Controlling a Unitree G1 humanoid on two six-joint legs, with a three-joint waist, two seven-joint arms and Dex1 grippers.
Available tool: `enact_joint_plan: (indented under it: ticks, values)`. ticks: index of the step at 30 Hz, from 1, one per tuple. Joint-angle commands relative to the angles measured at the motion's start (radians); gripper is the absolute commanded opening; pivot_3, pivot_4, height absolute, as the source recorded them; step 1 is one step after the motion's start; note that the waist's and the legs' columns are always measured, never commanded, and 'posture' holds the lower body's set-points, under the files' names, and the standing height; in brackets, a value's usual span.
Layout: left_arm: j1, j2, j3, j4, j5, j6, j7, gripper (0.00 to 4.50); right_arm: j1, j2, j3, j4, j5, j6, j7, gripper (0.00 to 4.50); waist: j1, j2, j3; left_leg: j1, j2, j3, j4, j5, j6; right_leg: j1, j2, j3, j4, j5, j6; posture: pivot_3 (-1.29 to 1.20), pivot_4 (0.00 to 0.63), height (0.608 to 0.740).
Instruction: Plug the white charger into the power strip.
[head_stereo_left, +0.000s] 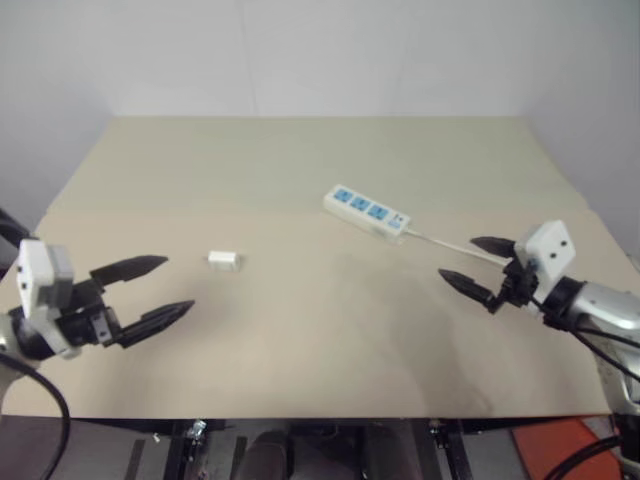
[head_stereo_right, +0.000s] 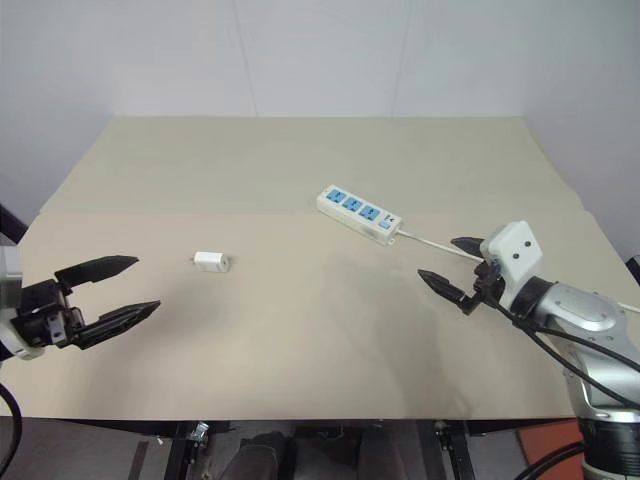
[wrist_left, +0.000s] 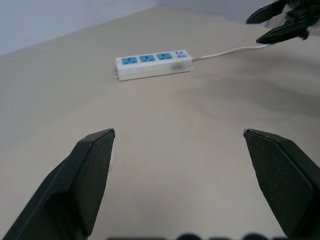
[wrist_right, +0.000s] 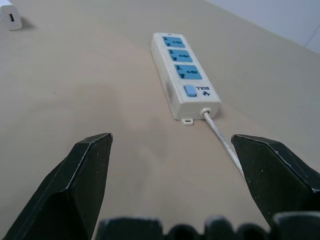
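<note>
While both sets of jaws are held wide and empty, the white charger (head_stereo_left: 223, 260) is seen nearer the left gripper (head_stereo_left: 160, 290), ahead and inward; the power strip (head_stereo_left: 367, 212) lies by the right gripper (head_stereo_left: 478, 265).

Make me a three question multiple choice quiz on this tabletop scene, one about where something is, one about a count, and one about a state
1. Where does the white charger lie?
A. On the table, apart from the power strip
B. Plugged into the strip
C. Between the left fingers

2. How many blue socket faces has the power strip?
A. Two
B. Three
C. Five

3. How stands the right gripper?
A. Shut on the cord
B. Shut, holding nothing
C. Open, holding nothing

Answers: 1 A, bare table separates the charger from the strip. 2 B, three faces sit in a row. 3 C, its fingers are spread with nothing between them.
</note>
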Motion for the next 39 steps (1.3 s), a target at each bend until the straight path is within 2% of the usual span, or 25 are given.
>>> enact_joint_plan:
  ticks: [1, 9, 13, 20, 23, 29, 32, 39]
  values:
    - [-0.052, -0.005, -0.047, -0.007, -0.003, -0.022, 0.024, 4.5, -0.088, 0.034, 0.05, 0.064, -0.038, -0.049, -0.01, 4.47, -0.002, 0.0, 0.0, 0.0, 0.0, 0.0, 0.0, 0.0, 0.0, 0.0, 0.0, 0.0, 0.0, 0.0, 0.0, 0.0, 0.15, 0.74]
    - [-0.22, -0.033, -0.212, 0.046, 0.044, -0.05, 0.058, 4.5, -0.298, 0.154, 0.175, 0.406, -0.169, -0.17, -0.03, 4.47, 0.001, 0.0, 0.0, -0.001, -0.001, 0.001, 0.0, 0.0, 0.0, -0.002, 0.001, 0.001, 0.001, 0.0, 0.0, 0.0, 0.15, 0.74]
    - [-0.274, -0.064, -0.271, 0.058, 0.059, -0.06, 0.069, 4.5, -0.413, 0.208, 0.213, 0.637, -0.262, -0.28, -0.098, 4.47, -0.003, 0.0, 0.0, -0.001, -0.002, 0.002, 0.0, 0.0, -0.001, -0.003, 0.001, 0.002, 0.001, 0.001, 0.001, 0.0, 0.15, 0.74]
    - [-0.281, -0.09, -0.302, 0.055, 0.071, -0.071, 0.078, 4.5, -0.551, 0.278, 0.229, 0.913, -0.336, -0.399, -0.156, 4.47, -0.016, 0.0, 0.0, -0.005, -0.001, 0.004, 0.0, 0.001, -0.002, -0.01, 0.001, 0.006, 0.004, 0.001, 0.001, 0.0, 0.15, 0.74]
    - [-0.279, -0.093, -0.304, 0.052, 0.069, -0.074, 0.08, 4.5, -0.593, 0.299, 0.227, 0.997, -0.343, -0.418, -0.149, 4.47, -0.025, 0.0, 0.0, -0.011, -0.001, 0.005, 0.001, 0.003, -0.005, -0.018, 0.001, 0.007, 0.005, 0.001, 0.001, 0.0, 0.15, 0.74]
    - [-0.271, -0.095, -0.304, 0.048, 0.064, -0.078, 0.083, 4.5, -0.674, 0.318, 0.236, 1.146, -0.353, -0.427, -0.099, 4.47, -0.031, 0.0, 0.0, -0.011, -0.001, 0.005, 0.001, 0.003, -0.005, -0.018, 0.001, 0.007, 0.005, 0.002, 0.001, 0.0, 0.15, 0.74]
    - [-0.265, -0.095, -0.3, 0.043, 0.062, -0.078, 0.085, 4.5, -0.692, 0.317, 0.239, 1.188, -0.353, -0.425, -0.052, 3.85, -0.031, 0.0, 0.0, -0.011, -0.001, 0.005, 0.001, 0.003, -0.005, -0.018, 0.001, 0.007, 0.006, 0.002, 0.001, 0.0, 0.15, 0.74]
    - [-0.243, -0.092, -0.284, 0.027, 0.055, -0.077, 0.09, 4.5, -0.656, 0.3, 0.242, 1.138, -0.344, -0.435, 0.062, 1.54, -0.033, 0.0, -0.001, -0.011, -0.001, 0.005, 0.001, 0.003, -0.005, -0.018, 0.001, 0.007, 0.006, 0.002, 0.001, 0.0, 0.15, 0.74]
